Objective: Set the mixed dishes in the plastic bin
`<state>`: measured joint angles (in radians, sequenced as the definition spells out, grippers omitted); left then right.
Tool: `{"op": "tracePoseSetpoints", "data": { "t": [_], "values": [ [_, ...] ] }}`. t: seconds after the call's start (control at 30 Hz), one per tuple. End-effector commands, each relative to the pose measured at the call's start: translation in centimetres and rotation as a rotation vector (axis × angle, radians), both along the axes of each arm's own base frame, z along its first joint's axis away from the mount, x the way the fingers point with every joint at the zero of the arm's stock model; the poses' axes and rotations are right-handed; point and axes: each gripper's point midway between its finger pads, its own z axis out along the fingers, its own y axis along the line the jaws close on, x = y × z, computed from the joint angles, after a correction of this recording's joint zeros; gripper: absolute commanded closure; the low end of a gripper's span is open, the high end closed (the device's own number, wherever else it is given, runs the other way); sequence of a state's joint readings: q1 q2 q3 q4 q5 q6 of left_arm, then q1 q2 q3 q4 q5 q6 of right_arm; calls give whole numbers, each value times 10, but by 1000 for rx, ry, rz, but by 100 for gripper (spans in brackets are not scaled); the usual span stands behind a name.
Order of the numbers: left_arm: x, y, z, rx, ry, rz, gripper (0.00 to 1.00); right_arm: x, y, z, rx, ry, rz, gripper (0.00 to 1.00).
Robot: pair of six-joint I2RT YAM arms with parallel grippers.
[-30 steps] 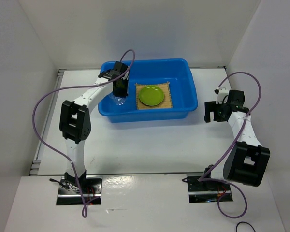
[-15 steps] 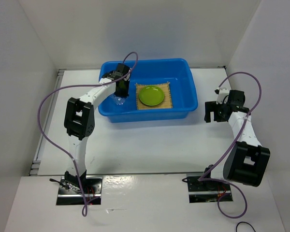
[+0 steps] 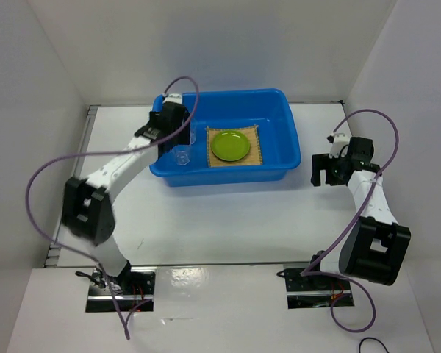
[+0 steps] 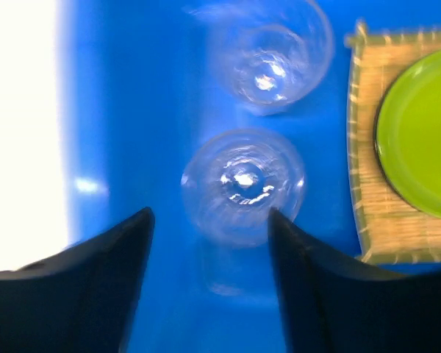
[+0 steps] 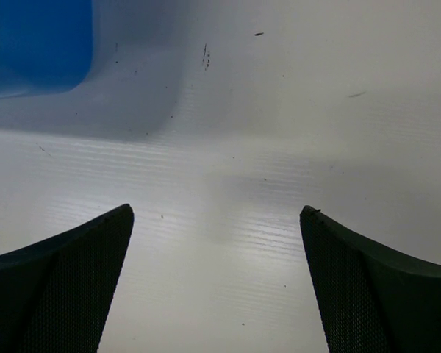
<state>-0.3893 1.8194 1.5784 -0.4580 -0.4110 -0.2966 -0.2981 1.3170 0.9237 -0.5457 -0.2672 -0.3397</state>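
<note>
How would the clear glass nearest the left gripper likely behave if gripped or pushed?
The nearer glass looks smooth and glossy, so probably slippery to grip. It stands upright on the floor of the blue bin; being round, it would likely roll if tipped. The second glass stands close, so a push could knock them together.

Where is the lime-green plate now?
Top view: the lime-green plate lies on the woven mat inside the blue bin, right of the clear glasses at the bin's left end.
</note>
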Motion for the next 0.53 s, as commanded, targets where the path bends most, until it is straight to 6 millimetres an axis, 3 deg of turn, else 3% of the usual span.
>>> {"op": "tracePoseSetpoints", "data": {
  "t": [0.0,0.03,0.07,0.1,0.13,0.17,0.33,0.5],
  "values": [
    [-39,29,101,8,-418,218,10,10,-10,37,-38,-122,-7,2],
    [-56,33,106,10,-467,262,0,9,-10,40,-47,-131,0,2],
    [-65,34,110,-6,-502,249,0,8,-14,43,-51,-140,-12,2],
    [-78,37,136,-38,-588,234,0,5,-13,44,-53,-147,-12,2],
    [-85,38,127,-26,-582,219,0,7,-15,46,-50,-160,-16,2],
    [-92,38,138,-50,-614,220,0,7,-15,49,-53,-168,-16,2],
    [-95,44,141,-55,-630,259,0,8,-19,64,-86,-222,-28,2],
    [-87,37,124,-61,-599,257,0,6,-27,74,-127,-264,-80,2]
  ]
}}
